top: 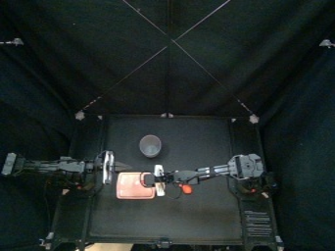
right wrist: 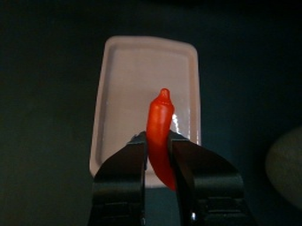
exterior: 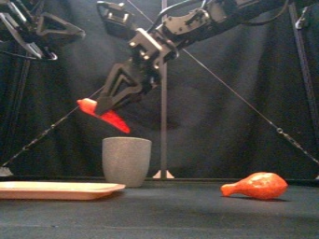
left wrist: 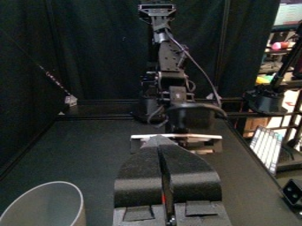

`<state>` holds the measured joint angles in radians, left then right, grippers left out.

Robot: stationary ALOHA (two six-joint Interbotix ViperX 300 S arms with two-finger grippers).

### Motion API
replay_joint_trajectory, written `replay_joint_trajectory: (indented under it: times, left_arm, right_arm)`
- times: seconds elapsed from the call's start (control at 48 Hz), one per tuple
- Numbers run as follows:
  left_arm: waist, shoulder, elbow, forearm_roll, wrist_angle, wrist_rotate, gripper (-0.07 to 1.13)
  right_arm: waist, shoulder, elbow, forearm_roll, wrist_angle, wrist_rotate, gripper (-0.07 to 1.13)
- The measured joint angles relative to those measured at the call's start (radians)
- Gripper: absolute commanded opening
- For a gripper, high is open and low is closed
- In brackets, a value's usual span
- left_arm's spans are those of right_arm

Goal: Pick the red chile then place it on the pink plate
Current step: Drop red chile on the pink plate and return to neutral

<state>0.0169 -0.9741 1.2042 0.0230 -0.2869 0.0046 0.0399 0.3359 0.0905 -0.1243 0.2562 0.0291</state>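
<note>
Right gripper point(exterior: 115, 97) is closed on the red chile point(exterior: 104, 115), pinching it near its middle so that an end sticks out on each side of the fingers. The chile hangs tilted in the air, clear of everything beneath it. In the right wrist view it sits over the pink plate point(right wrist: 130, 79), closer to the middle than to either long side. The plate point(top: 128, 188) lies flat on the tabletop point(top: 210, 221), left of centre and about halfway between the front and back edges. A grey cup point(exterior: 126, 161) stands upright behind the plate, toward the back edge. An orange-red toy chicken leg point(exterior: 256, 186) lies on its side near the middle of the tabletop, just to the right of the plate and apart from it. Left gripper point(left wrist: 165, 163) hangs empty near the left edge, its jaws pressed together.
</note>
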Motion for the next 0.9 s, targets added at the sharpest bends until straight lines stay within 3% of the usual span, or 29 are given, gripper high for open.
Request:
replay_joint_trajectory:
  times: [0.312,0.521,0.729,0.896]
  left_arm:
    - [0.002,-0.009,0.005,0.000,0.002,0.000,0.00]
    - [0.005,-0.017,0.008,0.000,0.009,0.000,0.00]
    - [0.009,-0.018,0.011,-0.002,0.008,0.000,0.00]
    - [0.011,-0.018,0.014,0.000,0.009,0.000,0.00]
  right_arm:
    - [0.003,0.204,-0.172,0.000,-0.034,-0.003,0.69]
    - [0.003,0.212,-0.186,0.002,-0.028,-0.002,0.72]
    - [0.000,0.123,-0.118,0.003,-0.034,0.000,0.72]
    - [-0.020,-0.020,0.017,0.008,-0.127,-0.005,0.72]
